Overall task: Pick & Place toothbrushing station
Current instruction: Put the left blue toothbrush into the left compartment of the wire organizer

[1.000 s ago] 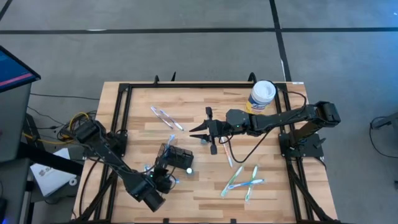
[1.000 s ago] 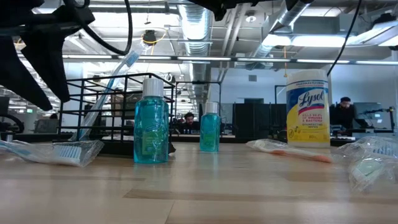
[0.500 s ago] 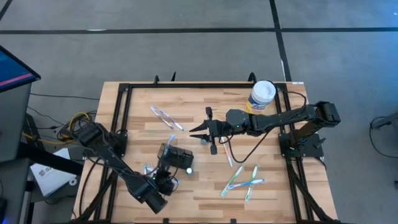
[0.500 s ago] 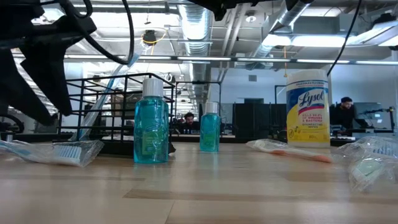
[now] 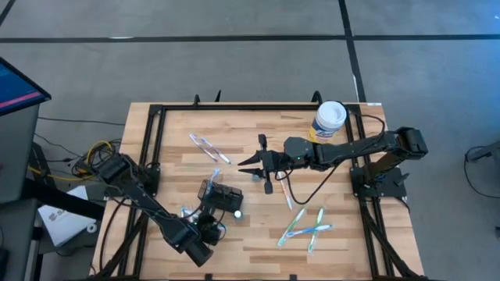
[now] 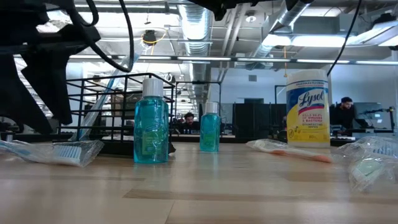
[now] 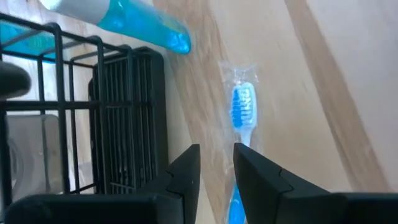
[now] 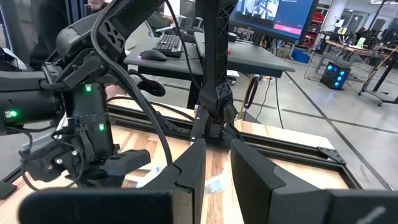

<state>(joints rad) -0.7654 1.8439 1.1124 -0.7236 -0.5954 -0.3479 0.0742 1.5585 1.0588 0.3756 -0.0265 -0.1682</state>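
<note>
- The toothbrushing station (image 5: 221, 194), a black wire holder, stands left of centre on the table (image 5: 250, 234).
- The left tool (image 7: 214, 165) hangs just beside it, narrowly parted, grasping nothing.
- Advice: align on the wrapped toothbrush, avoiding the rim.
- The right tool (image 5: 251, 165) waits mid-table, narrowly parted, empty.

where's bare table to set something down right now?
Bare: the table strip along the far frame rail, between the wrapped toothbrush and the yellow wipes canister; also the near edge below the crossed toothbrushes. Crowded: the black wire holder, the bottles, and the left end effector.
</note>
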